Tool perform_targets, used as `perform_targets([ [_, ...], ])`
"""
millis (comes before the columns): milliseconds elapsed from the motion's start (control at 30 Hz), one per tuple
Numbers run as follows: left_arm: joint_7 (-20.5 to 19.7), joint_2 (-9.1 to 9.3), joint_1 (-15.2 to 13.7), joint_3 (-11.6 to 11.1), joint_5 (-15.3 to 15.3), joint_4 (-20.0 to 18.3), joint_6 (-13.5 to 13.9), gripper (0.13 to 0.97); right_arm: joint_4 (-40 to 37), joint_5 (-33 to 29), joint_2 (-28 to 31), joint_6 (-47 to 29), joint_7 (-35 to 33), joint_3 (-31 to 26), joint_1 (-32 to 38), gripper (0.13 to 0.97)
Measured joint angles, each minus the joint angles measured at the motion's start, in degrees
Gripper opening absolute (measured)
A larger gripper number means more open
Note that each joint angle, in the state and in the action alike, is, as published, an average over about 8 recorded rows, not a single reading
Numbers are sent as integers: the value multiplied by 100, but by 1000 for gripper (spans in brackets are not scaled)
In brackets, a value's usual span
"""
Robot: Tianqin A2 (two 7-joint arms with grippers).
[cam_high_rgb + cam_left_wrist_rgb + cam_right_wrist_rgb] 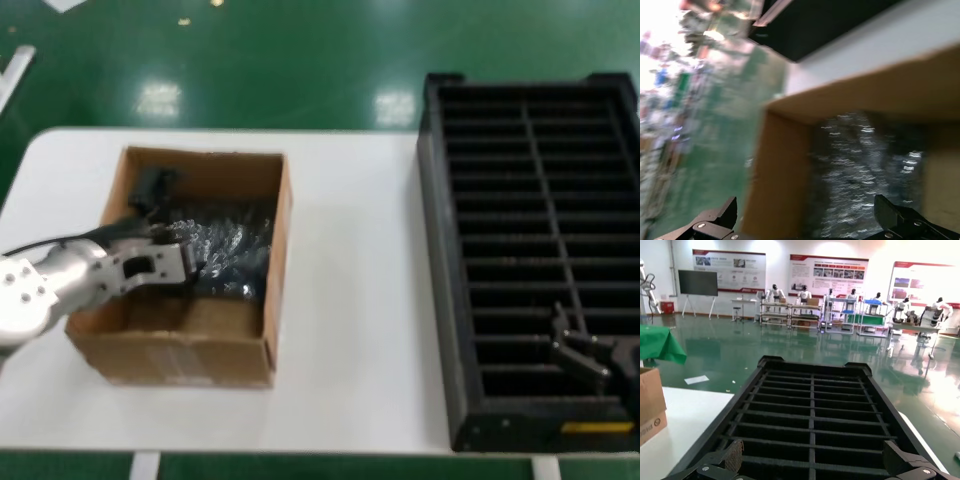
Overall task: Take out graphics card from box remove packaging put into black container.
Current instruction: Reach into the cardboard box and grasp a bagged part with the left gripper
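The brown cardboard box (pixel 170 352) stands open on the left of the white table. The shiny grey bag (pixel 228 250) lies inside it; it also shows in the left wrist view (pixel 865 170). No bare graphics card shows. My left gripper (pixel 172 228) is open and reaches into the box from the left. In the left wrist view (pixel 807 217) one finger is by the far wall and the other over the bag. The black container (pixel 530 260) lies at the right. My right gripper (pixel 585 355) hangs open and empty over its near end, as the right wrist view (pixel 815 460) also shows.
The white table (pixel 350 300) has bare surface between box and tray. A yellow label (pixel 597 427) marks the tray's near edge. The box wall (pixel 865 95) stands in front of the left fingers. The box corner shows in the right wrist view (pixel 650 400). Green floor surrounds the table.
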Motion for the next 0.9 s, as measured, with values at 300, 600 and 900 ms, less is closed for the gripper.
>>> perform_targets([
  [300, 1160, 382, -833, 604, -101, 1814, 268, 955, 0, 0, 0, 0, 0, 0, 0, 966],
  [600, 2351, 674, -1060, 427, -703, 2602, -203, 916, 0, 0, 0, 0, 0, 0, 0, 966],
  [900, 2998, 760, -1111, 233, -1143, 2865, -415, 809, 0, 0, 0, 0, 0, 0, 0, 966],
])
